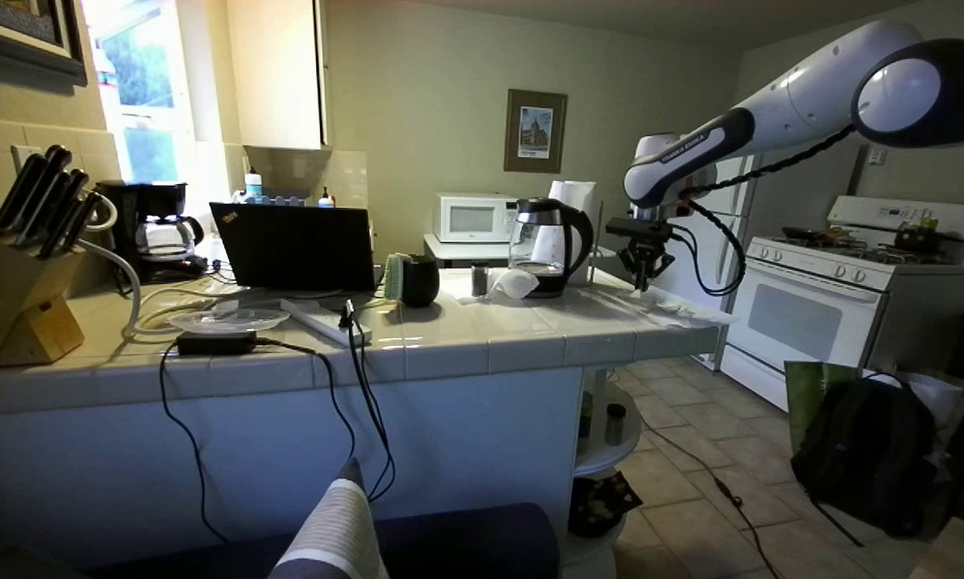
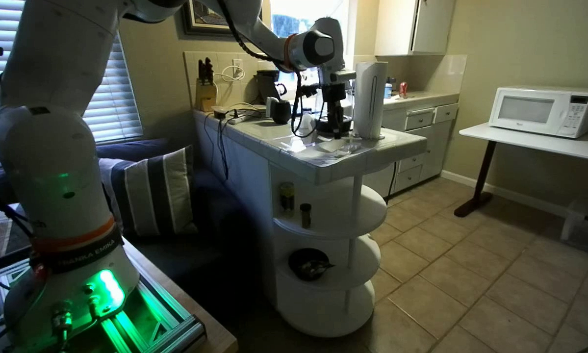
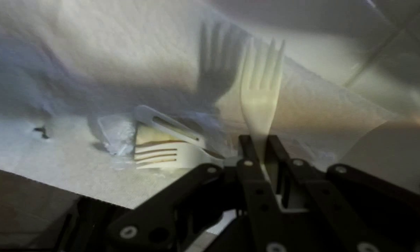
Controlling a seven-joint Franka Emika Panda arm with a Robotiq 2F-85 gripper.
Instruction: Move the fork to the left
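Over the tiled surface [image 2: 372, 161], a little in from the edge at its free end and between that end's two corners, the gripper [image 3: 260, 145] is closed, its jaws pinching the narrow handle of a pale fork [image 3: 260, 101], whose head juts past the grip and seems raised off the surface. The fork looks like thin plastic, so I judge it light, slick and a little springy, easily twisted in the grip; the handle close behind the neck is the place to hold it, leaving the slender, snappable tines free.
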